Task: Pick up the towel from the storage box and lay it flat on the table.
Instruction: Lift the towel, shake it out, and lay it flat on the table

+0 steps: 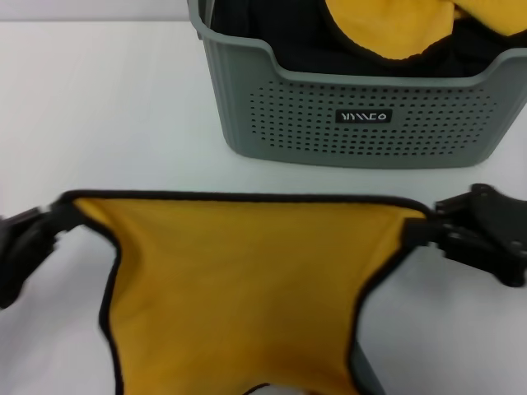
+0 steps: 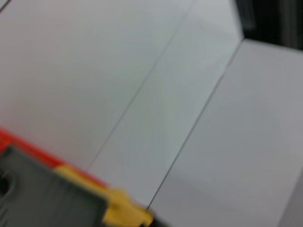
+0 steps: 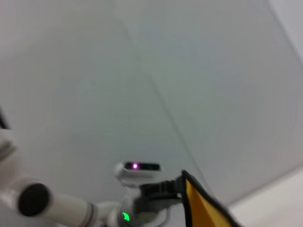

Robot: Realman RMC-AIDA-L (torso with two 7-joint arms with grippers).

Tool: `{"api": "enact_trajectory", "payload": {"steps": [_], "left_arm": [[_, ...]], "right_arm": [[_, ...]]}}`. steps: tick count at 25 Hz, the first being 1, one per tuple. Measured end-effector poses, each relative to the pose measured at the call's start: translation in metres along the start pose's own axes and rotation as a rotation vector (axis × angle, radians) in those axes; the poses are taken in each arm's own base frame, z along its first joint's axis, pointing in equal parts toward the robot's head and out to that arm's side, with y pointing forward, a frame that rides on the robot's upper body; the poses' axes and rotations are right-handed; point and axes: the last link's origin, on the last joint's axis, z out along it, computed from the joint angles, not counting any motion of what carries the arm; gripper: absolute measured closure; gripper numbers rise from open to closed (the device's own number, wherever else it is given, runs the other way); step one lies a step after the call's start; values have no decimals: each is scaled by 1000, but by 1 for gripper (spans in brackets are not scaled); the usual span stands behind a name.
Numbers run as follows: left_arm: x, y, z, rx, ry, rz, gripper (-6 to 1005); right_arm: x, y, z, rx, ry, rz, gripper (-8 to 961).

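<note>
Towel [image 1: 239, 288] hangs stretched between the two hands above the white bench [image 1: 99, 107], yellow face toward the head camera, its black-piped top edge pulled nearly straight and its lower part sagging. Behind it stands the grey-green storage box [image 1: 362, 123], logo plate facing forward, with more yellow and dark cloth [image 1: 387, 29] inside. Left hand [image 1: 58, 220] pinches the towel's left top corner; right hand [image 1: 432, 220] pinches the right top corner.
</note>
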Motion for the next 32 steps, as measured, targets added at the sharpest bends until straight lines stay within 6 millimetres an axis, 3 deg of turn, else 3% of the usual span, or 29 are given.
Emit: {"api": "enact_trajectory", "payload": {"steps": [8, 17, 26, 32], "left_arm": [[-12, -56, 57, 120, -193, -12, 979], [-20, -81, 105, 146, -334, 58, 975], [-13, -95, 126, 180, -363, 108, 972], [-12, -104, 133, 229, -379, 130, 969]], "right_arm": [[22, -34, 18, 195, 96, 71, 890], [26, -50, 13, 323, 107, 108, 888], [32, -80, 6, 521, 187, 178, 886], [30, -88, 4, 568, 206, 185, 885]]}}
